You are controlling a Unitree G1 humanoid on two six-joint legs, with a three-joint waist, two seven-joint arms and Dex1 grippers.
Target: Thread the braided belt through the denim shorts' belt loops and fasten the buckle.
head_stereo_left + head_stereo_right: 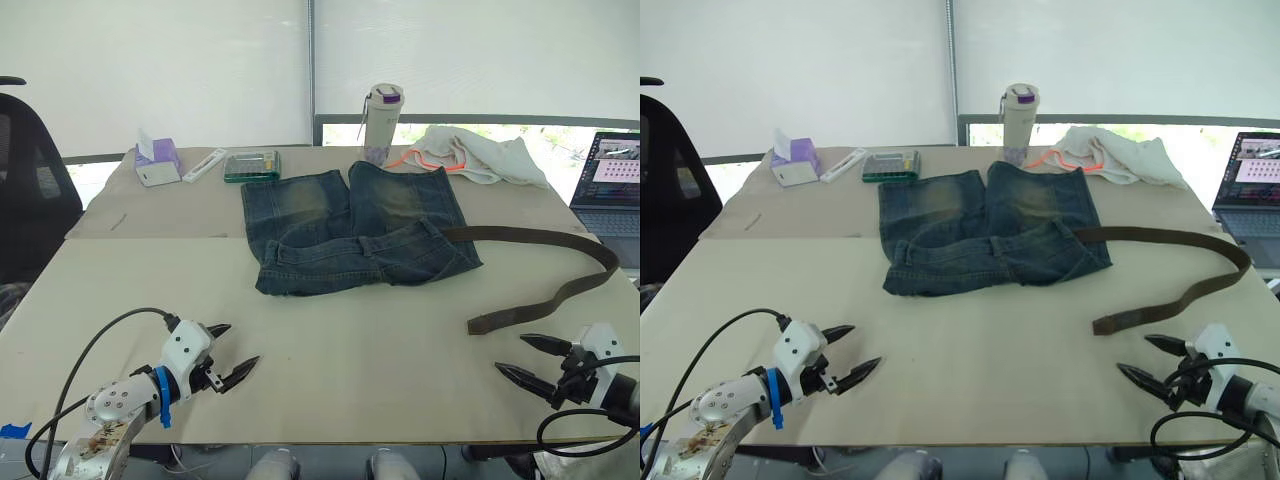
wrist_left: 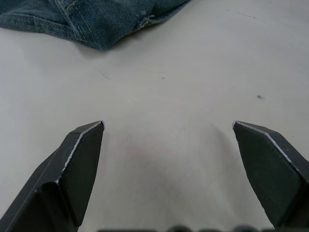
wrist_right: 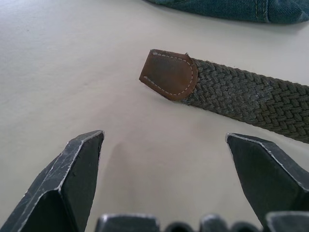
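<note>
In the left eye view, the left black two-fingered gripper (image 1: 232,352) sits at 7 o'clock on the pale table (image 1: 330,370), fingers spread and empty; the right gripper (image 1: 528,362) at 4 o'clock is likewise spread and empty. The dark blue faded denim shorts (image 1: 355,230) lie at centre. The long brown braided belt (image 1: 560,290) curves from their waistband out toward 3 o'clock, ending near the right gripper.

In the left wrist view, the shorts' hem (image 2: 91,21) lies beyond the parted fingers.

In the right wrist view, the belt's brown leather tip (image 3: 169,73) lies just ahead, untouched.
</note>
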